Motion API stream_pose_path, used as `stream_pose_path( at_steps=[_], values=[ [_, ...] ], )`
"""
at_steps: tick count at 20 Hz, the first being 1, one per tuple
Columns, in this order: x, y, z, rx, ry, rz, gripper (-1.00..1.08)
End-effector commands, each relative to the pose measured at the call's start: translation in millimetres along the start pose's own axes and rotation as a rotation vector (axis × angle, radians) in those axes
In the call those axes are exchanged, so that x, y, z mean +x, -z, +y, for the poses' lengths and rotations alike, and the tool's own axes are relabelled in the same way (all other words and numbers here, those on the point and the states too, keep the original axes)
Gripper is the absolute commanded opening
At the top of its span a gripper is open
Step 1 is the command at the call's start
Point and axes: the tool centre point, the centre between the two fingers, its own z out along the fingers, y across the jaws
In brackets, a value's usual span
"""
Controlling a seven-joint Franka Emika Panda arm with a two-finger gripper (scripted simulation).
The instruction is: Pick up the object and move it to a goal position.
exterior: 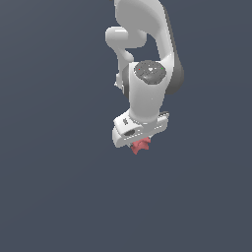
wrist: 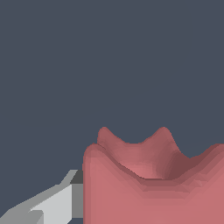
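Observation:
The object (exterior: pixel 141 146) is a small matte red piece with a pinched waist and flared ends. In the exterior view it pokes out from under the white hand of my gripper (exterior: pixel 140 141), and the hand covers most of it. In the wrist view the object (wrist: pixel 148 183) looms large and close, and one grey finger (wrist: pixel 57 203) lies against its side. The other finger is hidden behind the piece. The jaws look shut on the red piece.
A plain dark blue-grey surface (exterior: pixel 54 187) fills the whole background in both views. The white arm (exterior: pixel 147 59) runs up from the hand to the exterior view's top edge. No goal marker shows.

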Motion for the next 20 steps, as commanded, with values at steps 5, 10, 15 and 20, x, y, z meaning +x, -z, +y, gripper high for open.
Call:
stream_pose_path(
  at_steps=[5, 10, 15, 20],
  values=[
    [22, 56, -55, 0.0, -0.001, -0.001, -1.0],
    [38, 93, -91, 0.0, -0.001, 0.0, -1.0],
    [49, 116, -112, 0.001, -0.001, 0.0, -1.0],
    [54, 125, -121, 0.001, -0.001, 0.0, -1.0]
  ],
)
